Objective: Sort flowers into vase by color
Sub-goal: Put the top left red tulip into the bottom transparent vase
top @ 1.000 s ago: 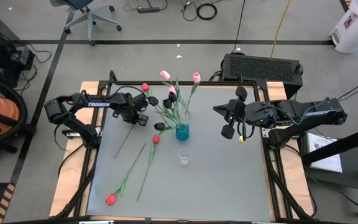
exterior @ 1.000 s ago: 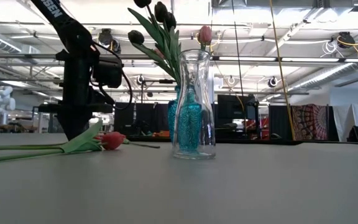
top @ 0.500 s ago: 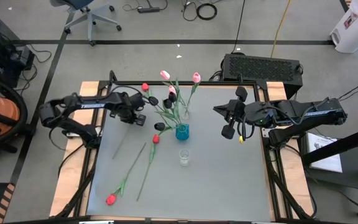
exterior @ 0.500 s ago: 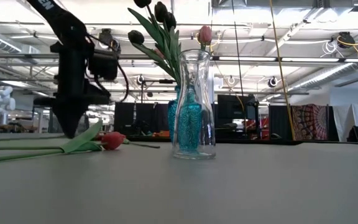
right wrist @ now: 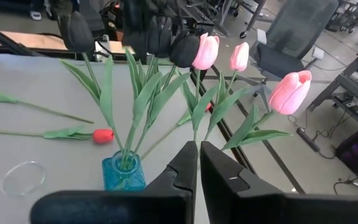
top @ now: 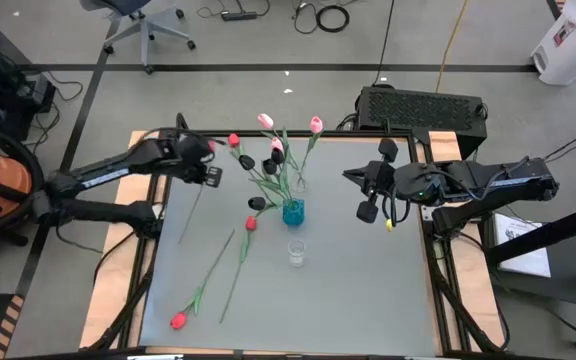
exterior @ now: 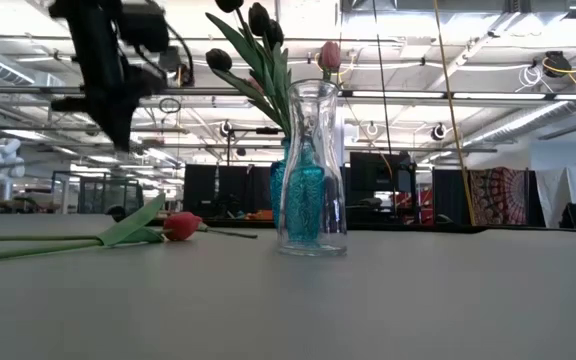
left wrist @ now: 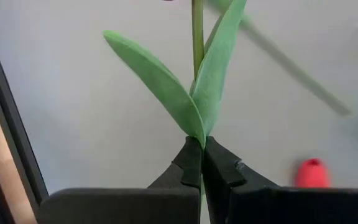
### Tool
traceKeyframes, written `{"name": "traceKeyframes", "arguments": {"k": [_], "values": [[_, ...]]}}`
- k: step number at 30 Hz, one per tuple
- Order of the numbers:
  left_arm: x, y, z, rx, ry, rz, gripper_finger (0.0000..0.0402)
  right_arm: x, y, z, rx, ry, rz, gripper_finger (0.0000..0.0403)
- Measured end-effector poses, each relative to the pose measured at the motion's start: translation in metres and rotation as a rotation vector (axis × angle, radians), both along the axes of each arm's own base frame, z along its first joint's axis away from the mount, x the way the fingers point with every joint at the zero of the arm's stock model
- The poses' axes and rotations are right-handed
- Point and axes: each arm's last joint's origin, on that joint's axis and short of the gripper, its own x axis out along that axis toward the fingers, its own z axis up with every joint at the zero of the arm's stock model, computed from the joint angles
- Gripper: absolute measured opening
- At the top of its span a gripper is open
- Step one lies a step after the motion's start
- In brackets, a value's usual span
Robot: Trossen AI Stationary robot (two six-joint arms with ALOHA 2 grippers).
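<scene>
Left gripper point(left wrist: 201, 163), raised over the rear-left part of the grey desk point(top: 368, 290): jaws closed on the thin green stem of an artificial red-headed tulip point(left wrist: 197, 37), pinched just below its two long leaves; its head point(top: 233, 139) shows near the desk's rear edge. Right gripper point(right wrist: 199, 163), waiting above the desk's right side: jaws closed, holding nothing.

Near the desk's centre stands a blue glitter-filled glass vase point(top: 293, 212) holding black-headed tulips point(right wrist: 166, 37). Pink-headed tulips point(right wrist: 289, 92) rise just behind them; the container holding these is a clear glass vase. An empty clear glass vase point(exterior: 313, 170) stands just in front of the blue one.

Three more red-headed tulips lie flat on the desk left of the vases: one point(top: 250, 224) with its head just beside the blue vase, another with its head near the front-left corner, the third with its head at the rear edge.
</scene>
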Motion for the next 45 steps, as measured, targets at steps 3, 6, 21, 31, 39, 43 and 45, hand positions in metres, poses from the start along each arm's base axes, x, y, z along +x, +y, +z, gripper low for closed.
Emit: {"name": "traceKeyframes", "arguments": {"k": [3, 6, 21, 31, 39, 43, 45], "values": [[-0.007, -0.004, 0.024, 0.067, -0.087, -0.004, 0.0002, 0.0, -0.001, 0.0, -0.005, 0.002, 0.0, 0.0013], [-0.014, -0.008, 0.049, 0.142, -0.17, -0.037, 0.0002, 0.0, -0.003, 0.0, -0.003, 0.001, -0.01, 0.0013], [-0.028, -0.043, 0.17, 0.565, -0.565, -0.422, 0.0001, 0.001, -0.008, 0.0, 0.003, -0.001, -0.036, 0.0013], [-0.029, -0.065, 0.229, 0.813, -0.917, -0.588, 0.0001, 0.001, -0.008, 0.0, 0.005, -0.002, -0.037, 0.0013], [-0.015, -0.076, 0.256, 0.942, -1.114, -0.686, 0.0001, 0.001, -0.008, 0.0, 0.006, -0.002, -0.036, 0.0013], [0.002, -0.081, 0.265, 0.958, -1.155, -0.743, 0.0001, 0.001, -0.008, 0.0, 0.006, -0.003, -0.036, 0.0013], [0.012, -0.083, 0.267, 0.953, -1.153, -0.77, 0.0001, 0.001, -0.008, 0.0, 0.013, -0.008, -0.039, 0.0013]]}}
